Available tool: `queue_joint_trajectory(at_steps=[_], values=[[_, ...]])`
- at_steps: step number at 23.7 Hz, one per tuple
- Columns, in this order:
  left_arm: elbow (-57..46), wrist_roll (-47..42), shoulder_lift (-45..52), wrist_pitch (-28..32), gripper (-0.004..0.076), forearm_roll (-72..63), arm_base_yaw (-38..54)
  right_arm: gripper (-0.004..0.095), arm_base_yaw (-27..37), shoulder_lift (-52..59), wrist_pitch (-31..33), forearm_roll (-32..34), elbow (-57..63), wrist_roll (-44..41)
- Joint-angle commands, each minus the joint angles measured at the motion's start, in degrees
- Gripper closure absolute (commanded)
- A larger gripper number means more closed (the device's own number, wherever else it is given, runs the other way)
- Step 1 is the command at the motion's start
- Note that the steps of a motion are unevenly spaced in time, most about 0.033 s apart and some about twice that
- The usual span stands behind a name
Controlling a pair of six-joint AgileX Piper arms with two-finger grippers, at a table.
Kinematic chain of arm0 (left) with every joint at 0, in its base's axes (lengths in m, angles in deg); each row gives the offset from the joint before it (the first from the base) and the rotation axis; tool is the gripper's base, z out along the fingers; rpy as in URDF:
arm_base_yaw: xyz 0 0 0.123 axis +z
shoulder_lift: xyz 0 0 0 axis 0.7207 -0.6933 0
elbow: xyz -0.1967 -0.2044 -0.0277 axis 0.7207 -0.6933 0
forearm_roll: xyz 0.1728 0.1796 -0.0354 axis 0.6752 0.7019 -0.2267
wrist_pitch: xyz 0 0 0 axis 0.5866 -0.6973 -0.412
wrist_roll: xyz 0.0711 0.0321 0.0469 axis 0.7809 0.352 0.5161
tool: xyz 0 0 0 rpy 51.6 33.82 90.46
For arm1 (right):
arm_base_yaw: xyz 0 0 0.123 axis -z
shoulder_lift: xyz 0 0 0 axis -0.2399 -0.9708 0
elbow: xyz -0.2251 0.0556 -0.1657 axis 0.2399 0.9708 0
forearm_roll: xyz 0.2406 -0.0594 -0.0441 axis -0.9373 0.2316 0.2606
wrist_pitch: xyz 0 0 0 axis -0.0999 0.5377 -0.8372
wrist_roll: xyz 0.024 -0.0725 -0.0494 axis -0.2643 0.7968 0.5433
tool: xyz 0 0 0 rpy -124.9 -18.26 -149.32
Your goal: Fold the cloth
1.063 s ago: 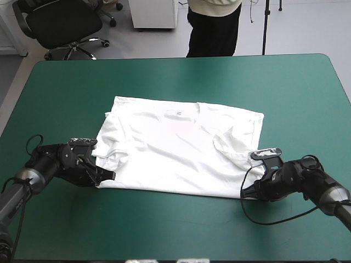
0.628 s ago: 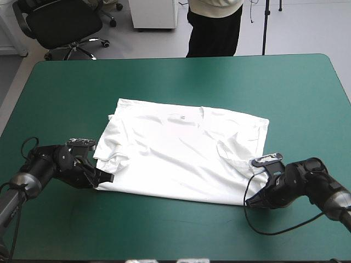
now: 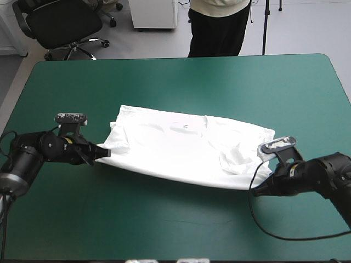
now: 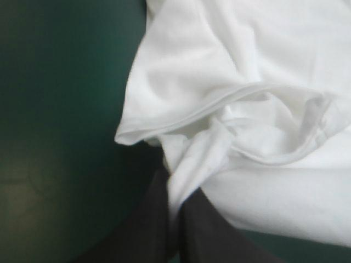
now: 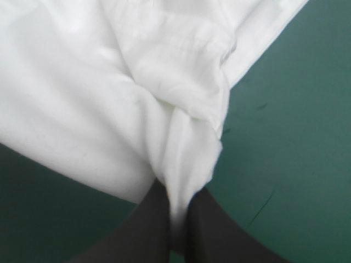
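**Desk:** Where's the shirt, and what have you got hold of?

**Operator:** The T-shirt (image 3: 186,148) lies spread across the middle of the counter (image 3: 181,76). My left pincer (image 3: 104,153) is pinched all but closed on a bunched fold at its near left corner. My right pincer (image 3: 258,190) is clamped the same way on the near right corner. The near edge hangs between the two and is lifted well off the teal-green cover. The far edge, with the neck label (image 3: 184,127), rests on the cover.

**Desk:** How do you expect it to handle?

**Operator:** Light and completely limp, I'd say. There's no stiffness, so it sags between my two holds and will drape wherever I carry it. Thin cloth like this could slide out of a pinch if I spread the arms too hard, and slack will let the middle wrinkle.

**Desk:** Are those good places to hold it?

**Operator:** I think so. The corners control the whole near edge, and the stitched hem (image 4: 219,104) gives a thicker ridge to grip. One caution: a sleeve (image 3: 233,159) is crumpled just beside the right hold and may fold in untidily.
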Motion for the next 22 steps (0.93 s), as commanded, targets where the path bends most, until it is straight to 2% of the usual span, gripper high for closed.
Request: queue_joint_trajectory(at_steps=[1, 4, 6, 13, 20, 22], values=[[6.82, -0.55, -4.35, 4.64, 0.0741, -2.87, -0.05, 0.0926, 1.54, -5.54, -4.20, 0.73, -7.49, 0.86], [12.84, -0.35, -12.20, 10.44, 0.0741, -6.30, -0.05, 0.0926, 5.82, -13.06, -7.73, 0.39, -13.37, 2.73], [17.52, -0.17, -17.54, 14.49, 0.0741, -10.21, -0.05, 0.0926, 8.93, -18.79, -9.71, -3.37, -18.93, 6.97], [22.61, 6.98, -25.54, 17.27, 0.0741, -20.60, -0.05, 0.0925, 12.51, -29.25, -11.06, -5.78, -26.81, 9.12], [22.76, 8.06, -29.26, 23.73, 0.0741, -23.18, -0.14, 0.0924, 16.96, -33.93, -14.63, -7.46, -29.11, 9.96], [22.76, 9.84, -29.51, 24.24, 0.0739, -23.50, -0.14, 0.0872, 17.46, -34.55, -13.86, -9.97, -29.11, 12.23]])
